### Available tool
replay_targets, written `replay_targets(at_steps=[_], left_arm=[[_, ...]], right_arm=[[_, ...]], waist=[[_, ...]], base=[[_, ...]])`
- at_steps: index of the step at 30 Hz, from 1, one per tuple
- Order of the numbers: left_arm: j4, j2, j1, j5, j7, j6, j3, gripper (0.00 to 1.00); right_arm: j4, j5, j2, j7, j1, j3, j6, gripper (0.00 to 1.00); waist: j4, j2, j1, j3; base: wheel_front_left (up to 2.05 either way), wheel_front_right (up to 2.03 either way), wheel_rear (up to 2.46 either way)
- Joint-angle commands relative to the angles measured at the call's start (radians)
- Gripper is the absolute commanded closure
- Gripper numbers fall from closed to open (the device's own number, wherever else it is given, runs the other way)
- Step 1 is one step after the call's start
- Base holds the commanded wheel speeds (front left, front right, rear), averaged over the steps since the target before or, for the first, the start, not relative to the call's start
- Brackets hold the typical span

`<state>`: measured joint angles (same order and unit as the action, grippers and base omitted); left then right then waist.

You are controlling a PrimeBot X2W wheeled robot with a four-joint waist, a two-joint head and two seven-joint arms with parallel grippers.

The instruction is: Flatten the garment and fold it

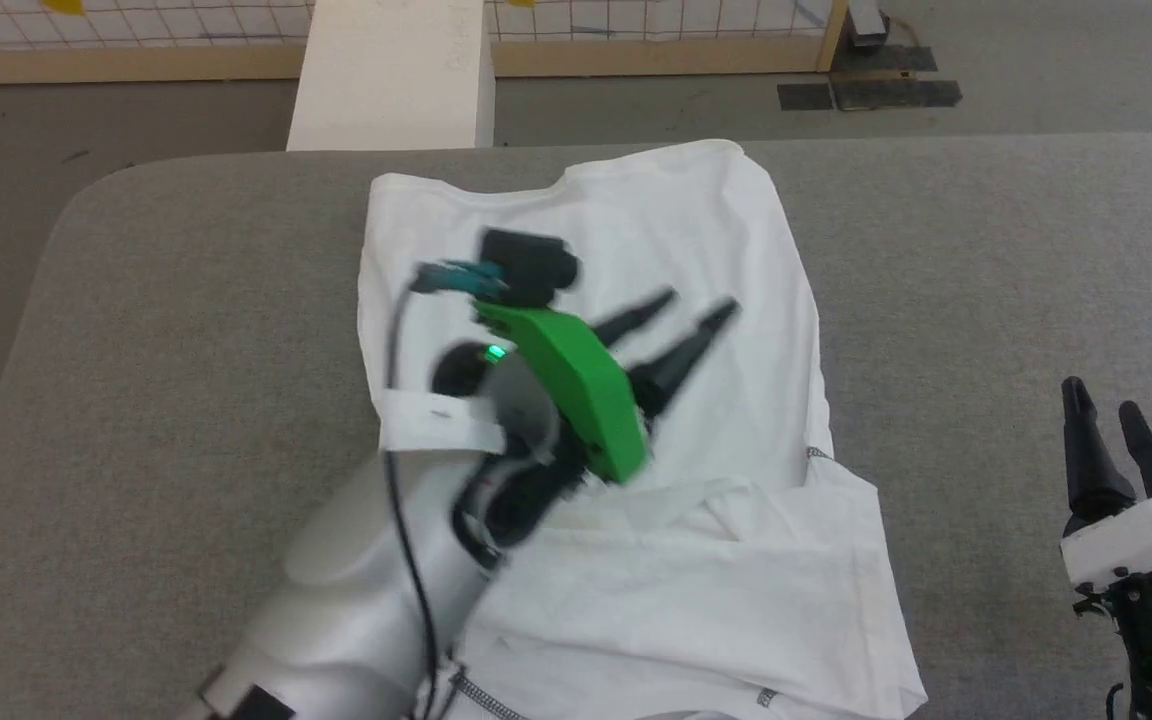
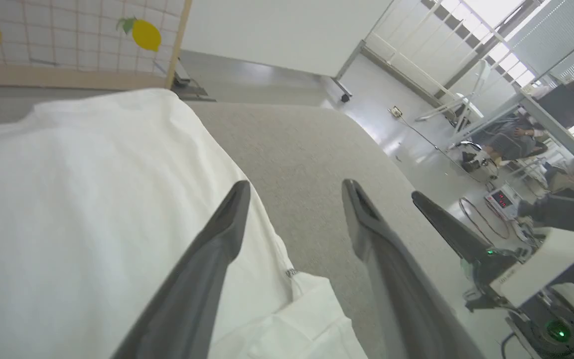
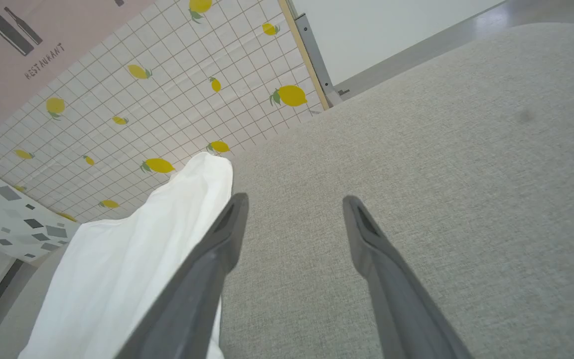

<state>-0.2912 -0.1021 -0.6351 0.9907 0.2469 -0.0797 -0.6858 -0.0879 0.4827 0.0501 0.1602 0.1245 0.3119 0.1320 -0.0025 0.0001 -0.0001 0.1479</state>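
White garment [image 1: 726, 210] lies on grey table [image 1: 186, 300], left end effector [image 1: 702, 300] and right end effector [image 1: 1099, 396] both spread.

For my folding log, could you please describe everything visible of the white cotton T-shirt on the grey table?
The white cotton T-shirt lies wrinkled and partly folded on the grey fabric-covered table, its near part doubled over, with dark zigzag stitching at some edges. The open left gripper is above its middle, gripping nothing.

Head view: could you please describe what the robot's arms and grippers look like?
The left arm is glossy pale grey with a black cable and a bright green wrist cover. The left gripper and right gripper each have two long, dark, tapering fingers.
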Motion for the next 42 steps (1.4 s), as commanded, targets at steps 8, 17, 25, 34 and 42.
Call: replay_targets(at_steps=[8,17,25,34,42], left_arm=[[-0.044,-0.261,0.033,-0.187,-0.383,0.128,0.220,0.00],[0.043,-0.323,0.143,-0.224,-0.497,0.192,0.330,0.00],[0.181,-0.277,0.146,-0.270,-0.508,0.190,0.410,0.00],[0.272,-0.196,0.143,-0.326,-0.508,0.134,0.471,0.00],[0.261,-0.146,0.129,-0.359,-0.509,0.080,0.490,0.00]], right_arm=[[0.019,-0.061,0.000,0.075,0.085,-0.080,-0.001,0.00],[-0.048,-0.173,0.000,0.220,0.367,-0.118,-0.001,0.00],[-0.189,-0.405,0.030,0.467,0.731,-0.121,-0.001,0.00],[-0.359,-0.631,0.119,0.785,0.994,-0.208,-0.001,0.00],[-0.389,-0.684,0.154,0.845,1.017,-0.250,-0.001,0.00]], waist=[[0.062,-0.0001,0.0001,0.000],[0.120,-0.0001,0.0001,0.140],[0.210,-0.0001,0.0001,0.325],[0.298,-0.0001,0.0001,0.502],[0.311,-0.0001,0.0001,0.554]], base=[[0.00,0.00,0.00],[0.00,0.00,0.00],[0.00,0.00,0.00],[0.00,0.00,0.00],[0.00,0.00,0.00]])
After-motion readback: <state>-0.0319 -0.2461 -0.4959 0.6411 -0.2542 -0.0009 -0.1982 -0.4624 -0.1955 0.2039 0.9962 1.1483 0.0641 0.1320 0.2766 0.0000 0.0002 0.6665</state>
